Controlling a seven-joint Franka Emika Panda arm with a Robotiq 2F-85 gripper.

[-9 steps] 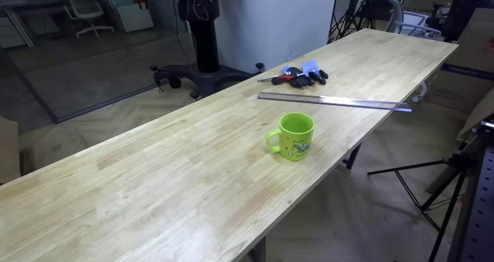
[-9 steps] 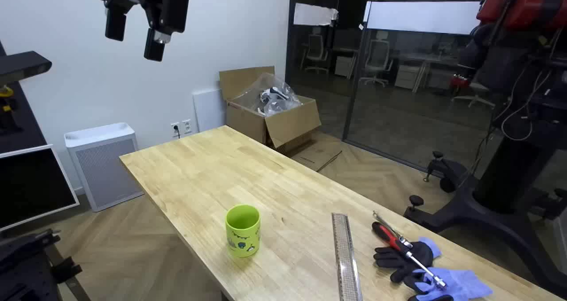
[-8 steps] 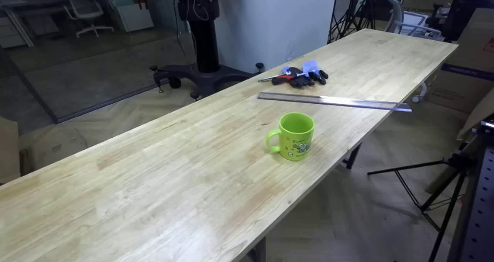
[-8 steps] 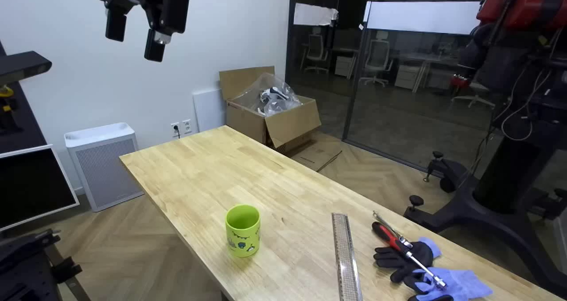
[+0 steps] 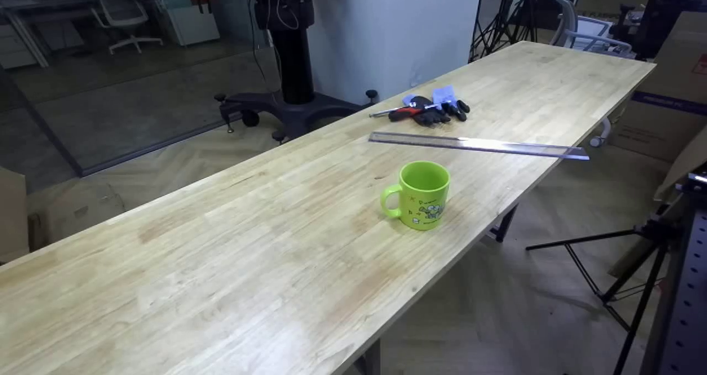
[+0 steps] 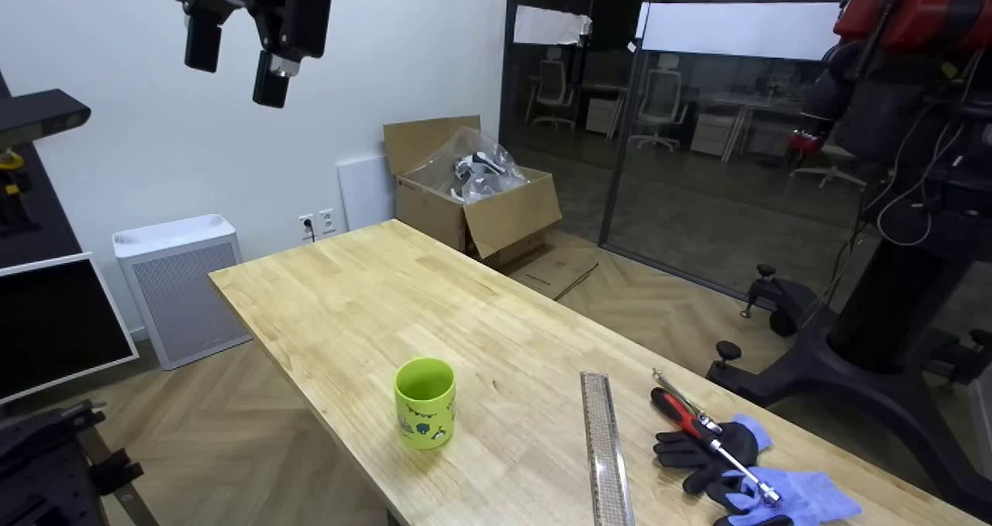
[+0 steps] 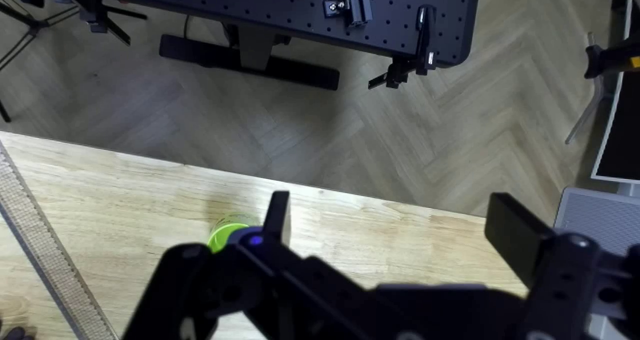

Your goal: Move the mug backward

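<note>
the end effector (image 6: 236,69) hangs high above the desk (image 5: 243,253), cropped at the top in an exterior view, its fingers (image 6: 271,88) pointing down at a slight tilt. the fingers stand well apart from each other, and well apart from the mug (image 5: 422,204) too. in the wrist view they reach in from the bottom, and the mug shows partly hidden behind the end effector, outside the span of the fingers.

the mug sits upright on the desk near the long edge that faces a black perforated bench (image 7: 295,14). it is lime green, its loop handle (image 5: 390,201) juts out sideways, small printed figures mark its side, and the open mouth shows a green inside. past the desk's short end, a cardboard box (image 6: 430,212) stands with its flaps spread, holding a see-through plastic bag (image 6: 502,179) around something white and black (image 6: 479,168).

the desk is long, with a pale wood-grained top. near the mug lies a flat ruler (image 5: 469,143), one end reaching past the edge; beyond it are black-and-blue gloves (image 6: 806,495) with a red-gripped tool (image 6: 678,411) lying across them. a dark wheeled stand (image 6: 883,313) is beside the opposite long edge. a white unit (image 6: 186,301) with a grille stands by the wall (image 6: 403,46), a glass partition (image 6: 697,193) shows chairs (image 6: 659,96) behind it, and the floor (image 6: 232,433) is laid in herringbone.
</note>
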